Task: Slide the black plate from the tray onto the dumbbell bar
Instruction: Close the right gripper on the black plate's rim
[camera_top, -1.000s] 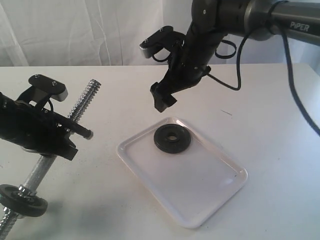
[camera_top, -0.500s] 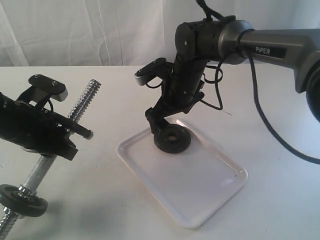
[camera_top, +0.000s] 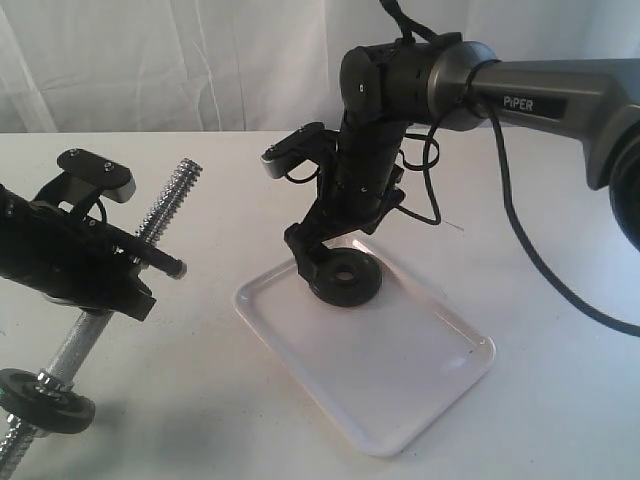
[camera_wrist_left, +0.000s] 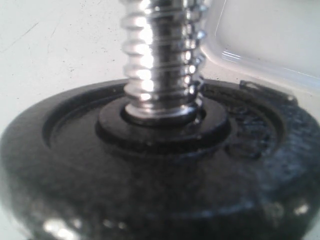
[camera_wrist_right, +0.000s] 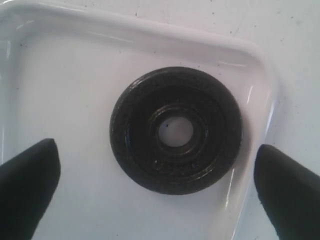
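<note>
The black plate (camera_top: 345, 279) lies flat near the far corner of the white tray (camera_top: 400, 365). My right gripper (camera_top: 322, 262) is still above the plate. In the right wrist view it (camera_wrist_right: 155, 167) stands open, a fingertip (camera_wrist_right: 30, 180) on either side of the plate (camera_wrist_right: 176, 131), apart from its rim. The left gripper (camera_top: 140, 268) is shut on the chrome dumbbell bar (camera_top: 165, 205) and holds it tilted above the table. Another black disc (camera_top: 45, 400) sits on the bar's lower end. It fills the left wrist view (camera_wrist_left: 150, 165) around the threaded rod (camera_wrist_left: 160, 55).
The tray rests on a white table (camera_top: 540, 230) with a white curtain behind. The right arm's cable (camera_top: 505, 180) loops over the table past the tray. A tray corner (camera_wrist_left: 270, 35) shows beyond the disc in the left wrist view.
My right gripper came down from above the tray's far corner toward the plate, its fingers still above it. The left arm and the bar have not moved.
</note>
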